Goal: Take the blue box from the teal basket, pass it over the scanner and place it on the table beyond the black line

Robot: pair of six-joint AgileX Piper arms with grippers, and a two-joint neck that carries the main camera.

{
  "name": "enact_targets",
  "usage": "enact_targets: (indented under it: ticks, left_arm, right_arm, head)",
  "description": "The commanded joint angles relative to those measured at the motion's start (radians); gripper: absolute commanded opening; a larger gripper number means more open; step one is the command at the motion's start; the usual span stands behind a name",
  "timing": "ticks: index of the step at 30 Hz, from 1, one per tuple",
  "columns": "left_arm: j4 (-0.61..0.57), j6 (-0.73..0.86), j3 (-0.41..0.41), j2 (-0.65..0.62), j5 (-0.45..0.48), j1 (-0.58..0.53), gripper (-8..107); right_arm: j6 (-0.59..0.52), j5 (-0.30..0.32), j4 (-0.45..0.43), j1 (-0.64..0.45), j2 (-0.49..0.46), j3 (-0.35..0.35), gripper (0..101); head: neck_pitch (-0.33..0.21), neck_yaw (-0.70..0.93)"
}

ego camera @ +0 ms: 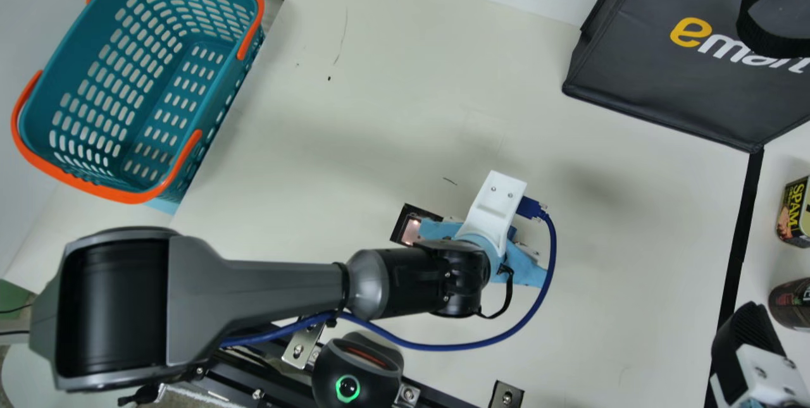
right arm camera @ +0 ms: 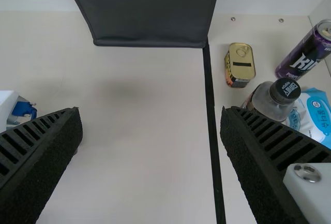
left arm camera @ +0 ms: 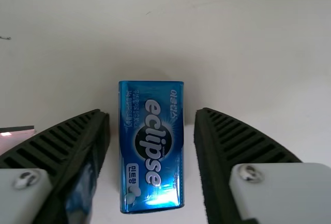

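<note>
Left wrist view: between the spread-apart tips of the left gripper (left arm camera: 151, 112), blue box (left arm camera: 151, 146) apparently flat on the table (left arm camera: 248, 53). Easily nudged or twisted by closing off-centre, given slim side gaps. Left arm (ego camera: 285, 284) outstretched, wrist bent down near the apparent scanner (ego camera: 411, 231). Farther off, right gripper (right arm camera: 151, 111) wide apart near the black line (ego camera: 737, 243).

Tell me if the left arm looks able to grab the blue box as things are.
Probably yes: the left gripper is open, fingers to either side of the blue box, and nothing appears to block them from closing.
</note>
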Motion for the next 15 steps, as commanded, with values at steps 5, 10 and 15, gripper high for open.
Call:
enact_targets:
  ticks: [5, 10, 15]
  left_arm:
    - [-0.018, 0.02, 0.033, -0.036, -0.037, 0.002, 79]
    - [-0.088, 0.105, 0.111, -0.126, -0.112, 0.025, 90]
    - [-0.155, 0.209, 0.221, -0.256, -0.197, 0.082, 90]
  right_arm:
    - [0.0, 0.0, 0.0, 0.0, 0.0, 0.0, 95]
    - [0.0, 0.0, 0.0, 0.0, 0.0, 0.0, 95]
    - [0.0, 0.0, 0.0, 0.0, 0.0, 0.0, 95]
  head:
    - [-0.029, 0.004]
    - [-0.029, 0.004]
    - [-0.029, 0.004]
